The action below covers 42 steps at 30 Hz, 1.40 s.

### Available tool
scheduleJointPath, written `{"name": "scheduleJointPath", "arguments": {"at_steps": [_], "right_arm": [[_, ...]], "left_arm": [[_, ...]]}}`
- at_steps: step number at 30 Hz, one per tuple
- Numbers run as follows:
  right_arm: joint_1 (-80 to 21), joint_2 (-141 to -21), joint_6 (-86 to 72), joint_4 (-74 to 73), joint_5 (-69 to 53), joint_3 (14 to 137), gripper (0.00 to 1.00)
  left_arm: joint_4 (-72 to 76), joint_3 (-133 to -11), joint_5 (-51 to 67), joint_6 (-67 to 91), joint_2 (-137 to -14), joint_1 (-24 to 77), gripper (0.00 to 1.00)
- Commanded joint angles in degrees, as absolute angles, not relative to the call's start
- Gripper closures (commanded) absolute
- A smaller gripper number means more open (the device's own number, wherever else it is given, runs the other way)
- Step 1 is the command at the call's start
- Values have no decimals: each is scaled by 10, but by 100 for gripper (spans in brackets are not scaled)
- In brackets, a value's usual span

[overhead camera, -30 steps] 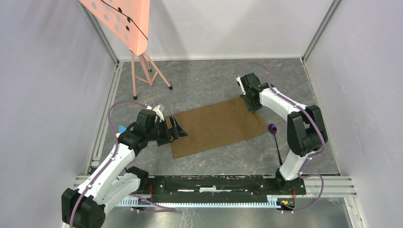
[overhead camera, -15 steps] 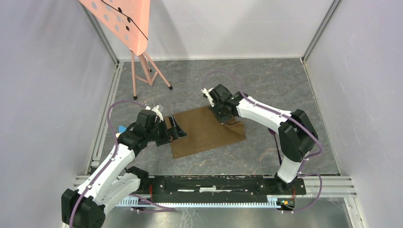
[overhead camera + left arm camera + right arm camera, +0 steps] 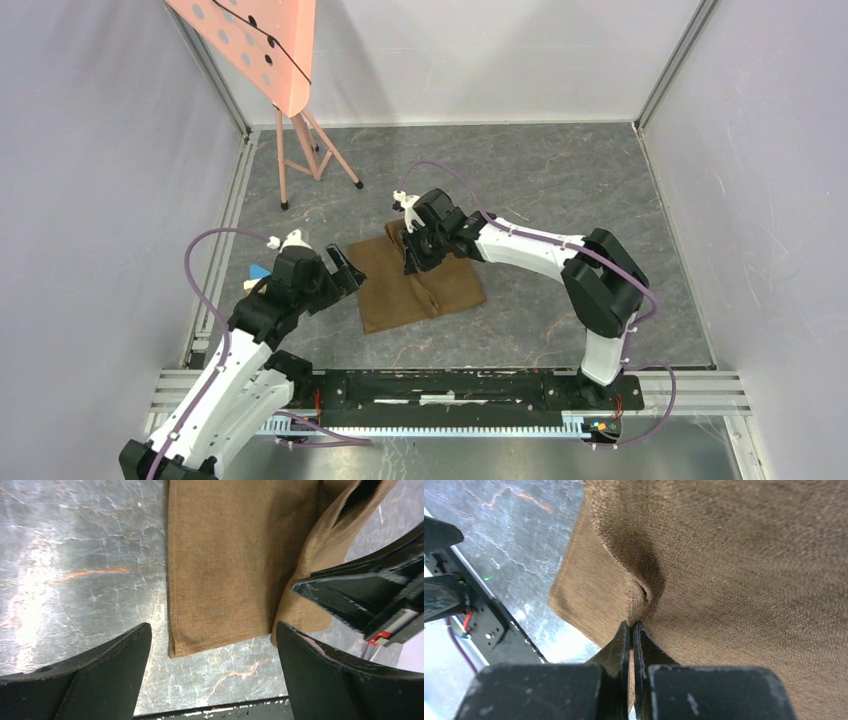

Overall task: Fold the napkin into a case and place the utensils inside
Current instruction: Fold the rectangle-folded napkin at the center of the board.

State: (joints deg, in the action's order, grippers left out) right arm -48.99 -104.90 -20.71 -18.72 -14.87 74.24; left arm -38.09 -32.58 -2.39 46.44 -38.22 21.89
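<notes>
**NAPKIN: FIRST FOLD IN HAND, UTENSILS NOT PLACED**

Top external view. Napkin [image 3: 425,290]: tan cloth, found left of centre on the grey table [image 3: 540,180], partly doubled, its right part lying over toward the left. Right gripper [image 3: 412,252]: set on the cloth's middle portion. Left gripper [image 3: 345,272]: held just beside the napkin's left edge, apart from it. Utensils: none is seen. Case: not yet formed.

Left wrist view. The fingers [image 3: 95,675] are spread wide and nothing is held between them. A flat lower layer is shown, with a raised upper flap [image 3: 320,575] beside it.

Right wrist view. The jaws are pressed together on a puckered pinch of the napkin.

Progress, as judged: one fold is under way. Further folds and the loading of the utensils are left.
</notes>
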Motion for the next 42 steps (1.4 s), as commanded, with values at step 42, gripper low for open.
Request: {"name": "scheduleJointPath", "arguments": {"at_steps": [42], "right_arm": [[-508, -1237, -447, -5, -306, 840, 100]], "left_arm": [[-452, -383, -132, 499, -267, 218, 0]]}}
